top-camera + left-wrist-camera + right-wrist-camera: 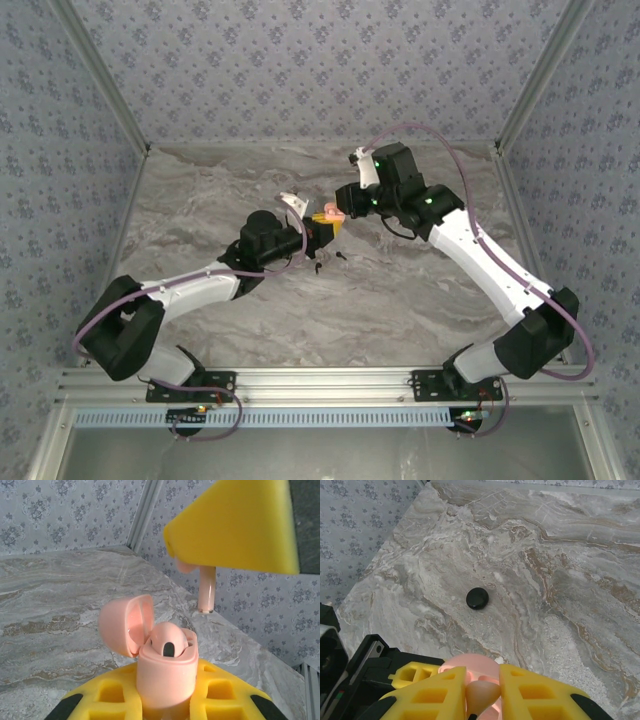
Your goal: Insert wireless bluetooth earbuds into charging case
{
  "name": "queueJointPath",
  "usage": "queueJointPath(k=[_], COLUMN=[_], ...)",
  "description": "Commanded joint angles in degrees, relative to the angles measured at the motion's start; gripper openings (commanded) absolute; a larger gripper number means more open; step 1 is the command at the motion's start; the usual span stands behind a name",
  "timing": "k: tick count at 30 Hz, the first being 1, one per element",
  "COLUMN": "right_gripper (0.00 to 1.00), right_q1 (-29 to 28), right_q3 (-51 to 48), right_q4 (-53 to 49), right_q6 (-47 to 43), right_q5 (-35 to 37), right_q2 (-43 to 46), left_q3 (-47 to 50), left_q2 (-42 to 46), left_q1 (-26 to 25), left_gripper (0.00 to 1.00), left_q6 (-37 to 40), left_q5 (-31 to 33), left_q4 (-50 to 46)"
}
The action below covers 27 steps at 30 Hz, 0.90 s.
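My left gripper [167, 692] is shut on the pink charging case [167, 672] and holds it upright, its lid [122, 625] hinged open to the left. One pink earbud [169, 640] sits in the case, showing a black spot. My right gripper [482, 697] is shut on a second pink earbud [482, 694], whose stem [206, 590] points down, above and just beyond the case's right side. From the right wrist, the case [470, 662] lies straight under the held earbud. In the top view both grippers meet at mid-table, the left gripper [322, 232] below the right gripper [342, 212].
A round black disc [477, 598] lies on the marble table [560, 580] beyond the grippers. Two tiny dark bits [318, 267] lie on the table just in front of the left gripper. Patterned walls and metal posts enclose the table.
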<state>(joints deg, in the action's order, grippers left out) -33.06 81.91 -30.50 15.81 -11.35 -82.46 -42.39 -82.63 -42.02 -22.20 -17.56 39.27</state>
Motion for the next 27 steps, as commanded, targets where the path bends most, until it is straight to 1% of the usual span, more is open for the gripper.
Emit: queueJointPath(k=[1, 8, 27], right_gripper=[0.23, 0.23, 0.24], right_q1=[-0.46, -0.61, -1.12], right_q3=[1.81, 1.76, 1.7], right_q4=[0.67, 0.22, -0.59], right_q6=[0.71, 0.67, 0.22], right_q5=[0.28, 0.81, 1.35], right_q2=[-0.86, -1.17, -1.9], left_q3=[-1.46, -1.36, -1.42], left_q2=[-0.21, 0.07, 1.12], left_q1=[-0.4, -0.43, -0.43], left_gripper=[0.14, 0.14, 0.14], left_q6=[-0.65, -0.67, 0.02], left_q5=[-1.68, -2.17, -1.08], left_q4=[2.9, 3.71, 3.01])
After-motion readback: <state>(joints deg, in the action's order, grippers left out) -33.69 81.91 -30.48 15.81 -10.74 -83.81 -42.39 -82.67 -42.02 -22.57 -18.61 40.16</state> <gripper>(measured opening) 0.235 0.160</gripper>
